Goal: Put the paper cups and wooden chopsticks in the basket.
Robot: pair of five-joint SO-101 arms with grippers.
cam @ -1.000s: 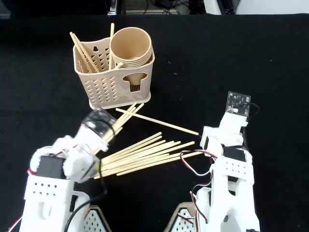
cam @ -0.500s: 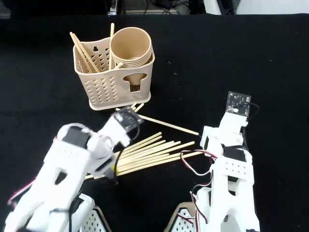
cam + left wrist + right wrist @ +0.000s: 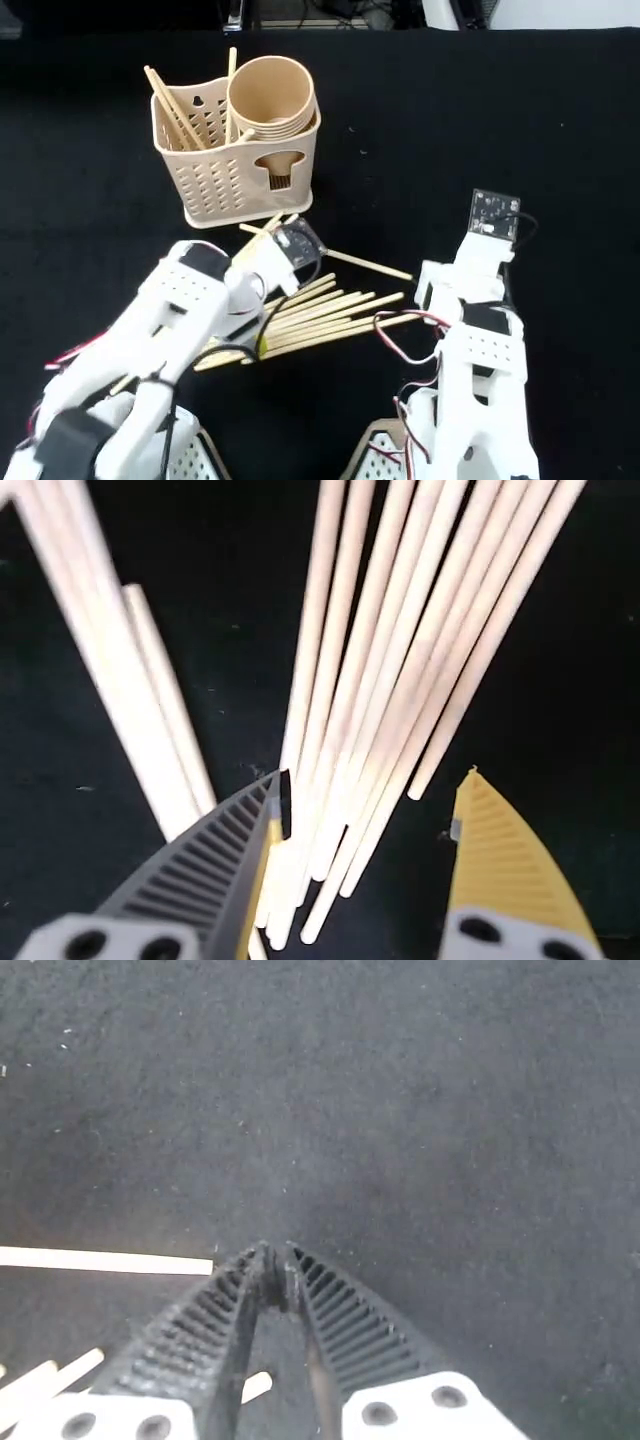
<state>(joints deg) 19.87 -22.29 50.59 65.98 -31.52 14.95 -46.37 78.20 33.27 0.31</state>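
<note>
Black table (image 3: 520,120) seen from above, two robot arms at its near edge. Far, left of centre, stands a beige basket (image 3: 235,175). Its right compartment holds stacked cups (image 3: 272,95), and its left holds a few chopsticks (image 3: 175,105), standing tilted. Nearer than the basket, a loose bundle (image 3: 335,312) of chopsticks lies fanned on the cloth. A single stick (image 3: 365,264) lies between the bundle and the basket. The left gripper (image 3: 375,780) hangs just over the bundle's left end, jaws wide apart, most stick ends between them, gripping nothing. The right gripper (image 3: 275,1262), by the bundle's right tips, points at bare cloth, jaws pressed together, empty.
</note>
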